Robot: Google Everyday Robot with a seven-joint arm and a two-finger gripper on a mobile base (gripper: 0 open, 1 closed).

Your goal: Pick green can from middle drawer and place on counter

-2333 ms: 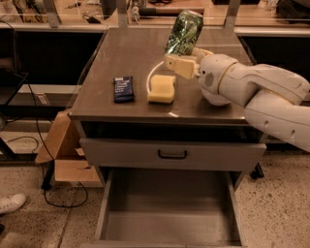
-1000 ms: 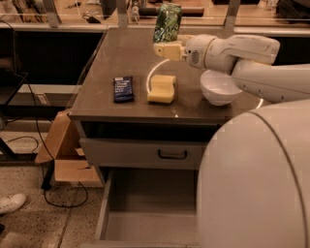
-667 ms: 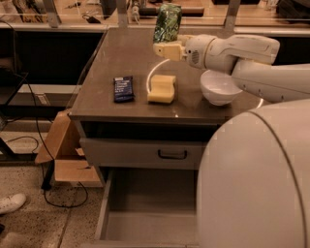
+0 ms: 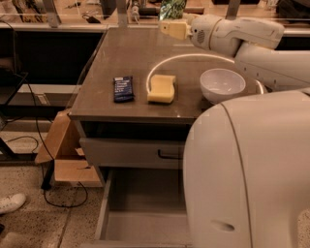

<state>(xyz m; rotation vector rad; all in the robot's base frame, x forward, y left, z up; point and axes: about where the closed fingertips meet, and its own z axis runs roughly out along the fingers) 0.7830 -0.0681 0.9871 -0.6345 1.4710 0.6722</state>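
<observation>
The green can point(image 4: 172, 8), with its mottled green-and-white print, is held upright in my gripper point(image 4: 172, 24) above the far edge of the counter point(image 4: 131, 53). The gripper's pale fingers point(image 4: 173, 29) are shut on the can's lower part. The can's top is cut off by the upper edge of the view. The arm reaches in from the right. The middle drawer point(image 4: 140, 208) stands pulled open below the cabinet, its floor bare; my white arm shell hides its right half.
On the counter lie a dark blue snack packet point(image 4: 123, 88), a yellow sponge point(image 4: 162, 89) and a white bowl point(image 4: 222, 85). A closed grey drawer front point(image 4: 131, 152) with a dark handle sits above the open drawer. A cardboard box point(image 4: 68, 160) and cables are at the left.
The gripper with the can has moved up and toward the far edge of the counter. My arm shell has swung in front and now covers the lower right of the view.
</observation>
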